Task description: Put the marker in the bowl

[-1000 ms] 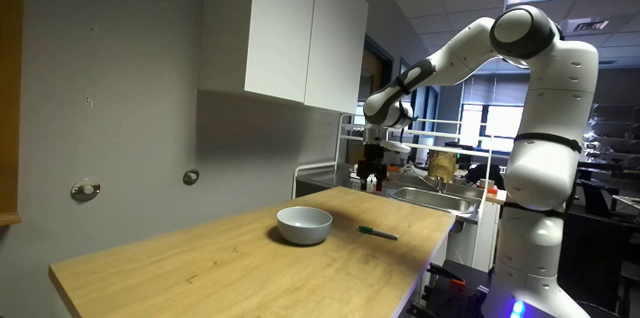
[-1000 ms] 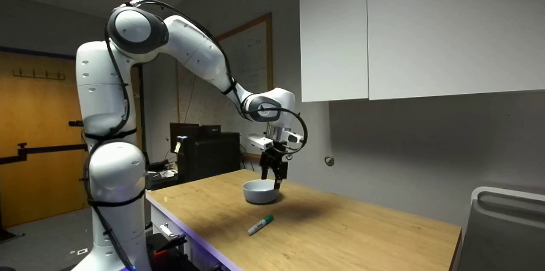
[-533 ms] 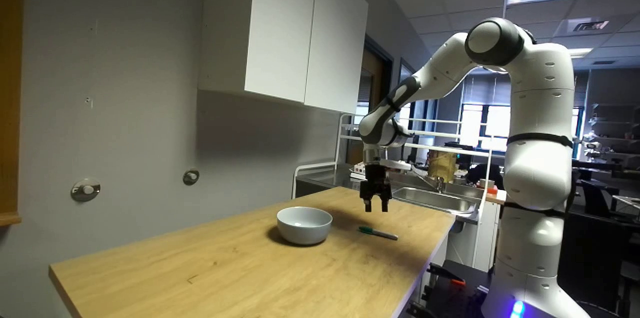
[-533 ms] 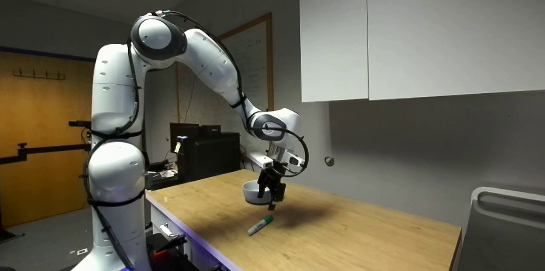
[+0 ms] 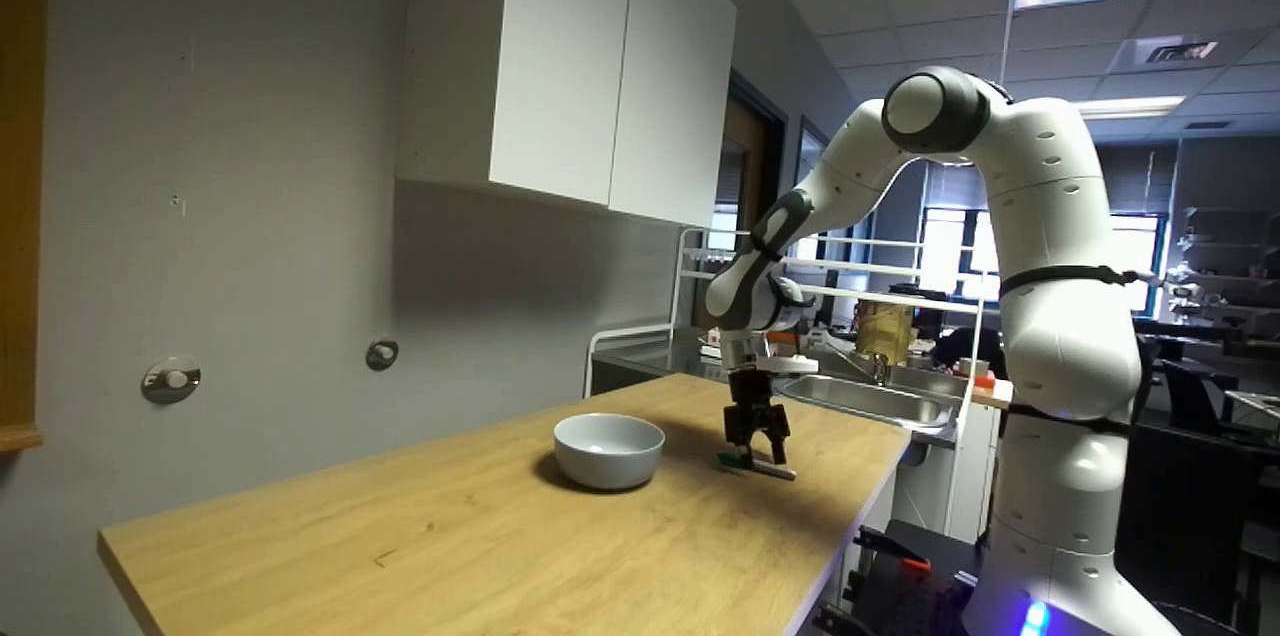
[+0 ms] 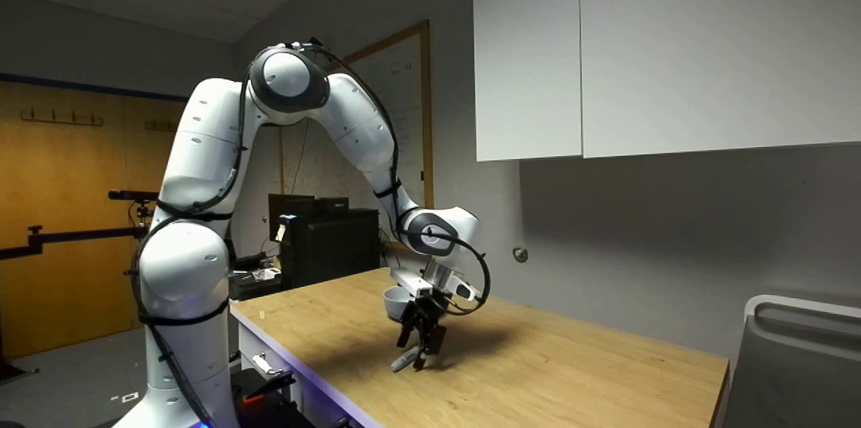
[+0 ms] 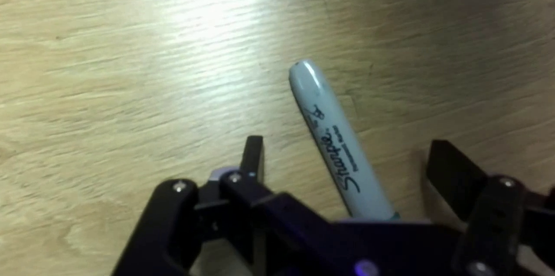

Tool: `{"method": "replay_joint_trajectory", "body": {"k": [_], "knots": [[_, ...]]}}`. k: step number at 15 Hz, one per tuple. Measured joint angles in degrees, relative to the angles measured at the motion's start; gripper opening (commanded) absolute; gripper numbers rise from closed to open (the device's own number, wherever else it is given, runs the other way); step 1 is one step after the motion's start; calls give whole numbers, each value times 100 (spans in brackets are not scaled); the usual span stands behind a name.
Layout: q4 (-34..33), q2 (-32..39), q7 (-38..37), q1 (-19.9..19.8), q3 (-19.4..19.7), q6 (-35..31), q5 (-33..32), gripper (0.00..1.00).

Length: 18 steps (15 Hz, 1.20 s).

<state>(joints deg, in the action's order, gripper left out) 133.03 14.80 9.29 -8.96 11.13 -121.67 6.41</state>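
The marker is a grey stick with a green cap and lies flat on the wooden table. It shows in both exterior views (image 5: 774, 469) (image 6: 405, 359) and in the wrist view (image 7: 331, 137), where the gripper body hides its cap end. My gripper (image 5: 762, 457) is low over the marker and points down; it also shows in an exterior view (image 6: 412, 354). In the wrist view the gripper (image 7: 347, 140) is open, with one finger on each side of the marker and a gap to both. The round grey bowl (image 5: 608, 456) stands upright beside them; my gripper partly hides it in an exterior view (image 6: 395, 303).
The wooden table (image 5: 430, 526) ends at a front edge near the robot base. White wall cabinets (image 5: 570, 66) hang above it. A sink (image 5: 870, 399) and a white rail rack (image 5: 850, 293) stand beyond its far end.
My gripper has come down from above the table to the marker, with its fingers open. The marker and the bowl have stayed in place.
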Motion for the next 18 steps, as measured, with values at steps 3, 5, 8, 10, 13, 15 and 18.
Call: {"method": "replay_joint_trajectory", "body": {"k": [3,5,8,10,13,15,18], "knots": [[-207,207,-42,0,-18,143,-155,44],[-303,232,-42,3,-52,228,-188,28],[-399,250,-42,3,-101,309,-210,12],[-446,259,-42,3,-123,342,-211,9],[-490,273,-43,4,-136,374,-211,12],[-508,277,-55,8,-141,374,-215,13],[-525,257,-201,51,-154,311,-258,12]]}}
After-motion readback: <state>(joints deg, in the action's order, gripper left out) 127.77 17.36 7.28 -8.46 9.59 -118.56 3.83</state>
